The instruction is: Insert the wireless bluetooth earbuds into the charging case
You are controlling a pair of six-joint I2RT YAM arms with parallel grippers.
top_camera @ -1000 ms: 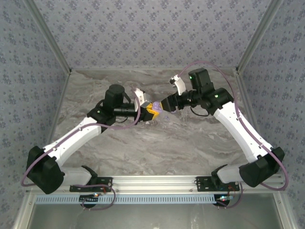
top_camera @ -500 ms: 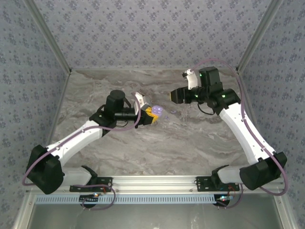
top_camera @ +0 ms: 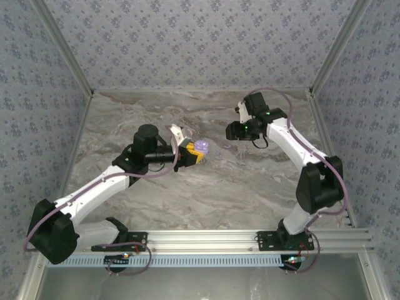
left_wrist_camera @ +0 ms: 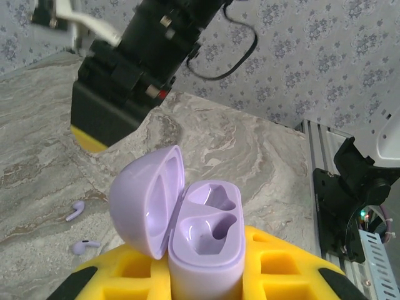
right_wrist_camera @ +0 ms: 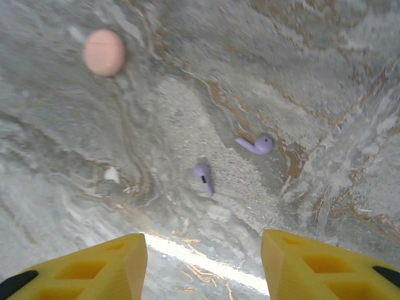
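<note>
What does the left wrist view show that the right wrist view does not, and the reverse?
Left wrist view: the purple case, lid open and both sockets empty, clamped in the left tool.
Right wrist view: a pink disc lying farther off.
Both: two purple earbuds loose on the marble table, and the right tool, open and holding nothing.

The left arm stretches forward, and the left gripper (top_camera: 191,153) clamps the open purple case (left_wrist_camera: 203,231). Right of the case and slightly beyond it, the right gripper (right_wrist_camera: 203,259) hangs with its fingers spread and its arm sharply bent.
</note>
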